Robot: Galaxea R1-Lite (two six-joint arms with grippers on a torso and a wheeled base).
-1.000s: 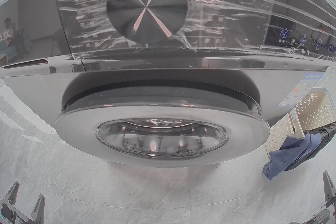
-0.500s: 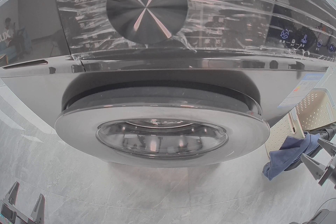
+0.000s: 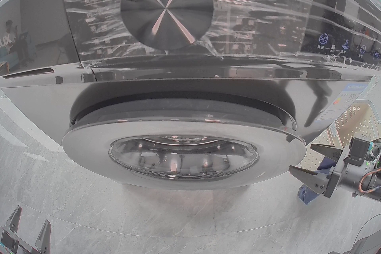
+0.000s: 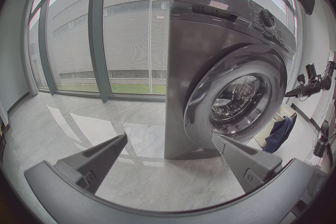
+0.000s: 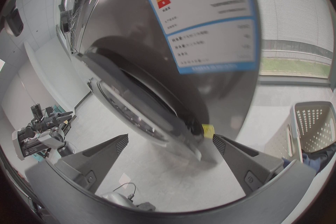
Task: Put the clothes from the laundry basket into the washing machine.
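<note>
The washing machine (image 3: pixel 190 80) stood with its round door (image 3: pixel 182 155) shut, so apparently nothing had reached the drum yet. On the floor at its right, the laundry basket (image 3: pixel 357 124) held blue clothes (image 3: pixel 306 194) draped over its rim. The right hand (image 3: pixel 301 157) hovered spread and empty just beside the door's right edge; opening the door looked like the first step. The left hand (image 3: pixel 31 216) hung low, spread, empty, well apart.
</note>
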